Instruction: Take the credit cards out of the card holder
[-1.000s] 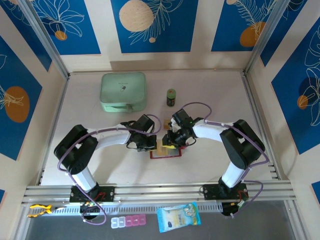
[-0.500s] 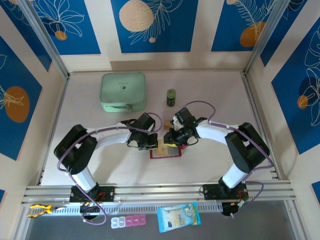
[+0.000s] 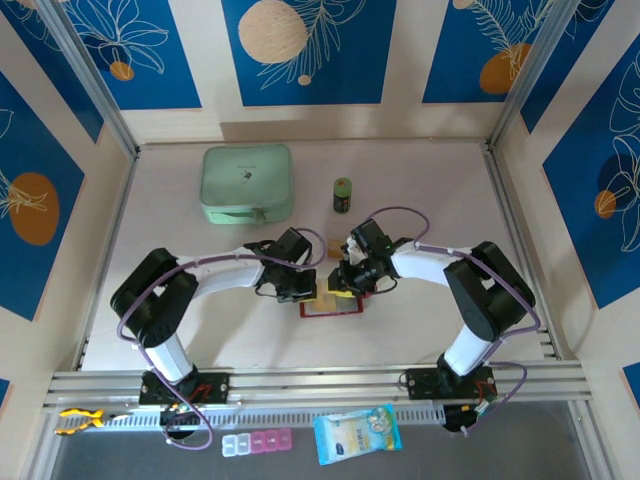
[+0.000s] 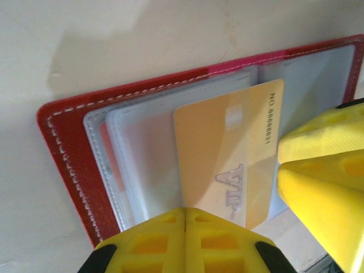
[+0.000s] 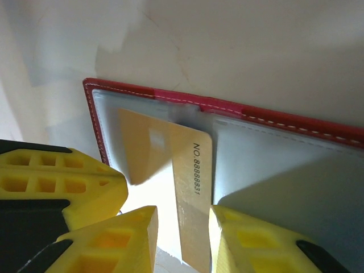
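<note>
The dark-red card holder (image 4: 62, 153) (image 3: 331, 309) lies open on the table, clear sleeves up, and its edge shows below both grippers. A yellow-orange credit card (image 4: 224, 153) sticks partly out of a sleeve, tilted up. My left gripper (image 4: 185, 219) is shut, its tips pressed on the sleeves beside the card's lower corner. My right gripper (image 5: 183, 219) is open around the card (image 5: 190, 187): the card's edge touches the right finger (image 5: 250, 242), with a gap to the other finger. The grippers meet over the holder, left gripper (image 3: 306, 292) and right gripper (image 3: 346, 282).
A mint-green zip case (image 3: 247, 184) and a small dark bottle (image 3: 342, 194) stand at the back. On the front ledge lie a blue packet (image 3: 357, 432) and a pill box (image 3: 257, 443). Bare table spreads to either side of the holder.
The right arm has shifted a little over the holder, out and back. The left arm and both sets of jaws have stayed as they were.
</note>
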{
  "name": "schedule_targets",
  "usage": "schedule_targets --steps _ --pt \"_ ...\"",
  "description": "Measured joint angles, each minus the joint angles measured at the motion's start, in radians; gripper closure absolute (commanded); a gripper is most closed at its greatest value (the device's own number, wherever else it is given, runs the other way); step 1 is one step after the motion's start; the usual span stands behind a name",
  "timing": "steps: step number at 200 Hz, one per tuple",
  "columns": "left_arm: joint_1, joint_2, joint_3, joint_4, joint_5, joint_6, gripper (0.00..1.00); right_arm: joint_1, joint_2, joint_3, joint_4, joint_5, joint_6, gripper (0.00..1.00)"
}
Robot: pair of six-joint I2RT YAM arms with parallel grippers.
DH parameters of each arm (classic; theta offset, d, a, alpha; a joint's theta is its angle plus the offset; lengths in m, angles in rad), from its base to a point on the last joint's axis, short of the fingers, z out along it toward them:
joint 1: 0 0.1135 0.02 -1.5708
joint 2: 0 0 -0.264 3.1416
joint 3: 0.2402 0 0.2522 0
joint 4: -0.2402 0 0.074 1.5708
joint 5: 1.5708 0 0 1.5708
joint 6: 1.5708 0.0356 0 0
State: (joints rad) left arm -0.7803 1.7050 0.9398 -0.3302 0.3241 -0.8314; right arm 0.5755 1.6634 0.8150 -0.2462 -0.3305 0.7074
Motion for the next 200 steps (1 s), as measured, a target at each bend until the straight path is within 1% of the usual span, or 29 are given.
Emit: schedule_targets --steps 80,158,200 --pt "0.000 0.003 -0.006 0.000 0.001 0.000 0.98 0.000 0.011 -0.005 0.031 -0.037 0.001 0.73" --pt "0.000 0.004 -0.006 0.001 0.001 0.000 0.98 0.000 0.009 -0.013 0.037 -0.048 0.008 0.85" --pt "0.000 0.004 -0.006 0.001 0.001 0.000 0.98 -0.008 -0.012 -0.024 0.033 -0.048 0.006 0.88"
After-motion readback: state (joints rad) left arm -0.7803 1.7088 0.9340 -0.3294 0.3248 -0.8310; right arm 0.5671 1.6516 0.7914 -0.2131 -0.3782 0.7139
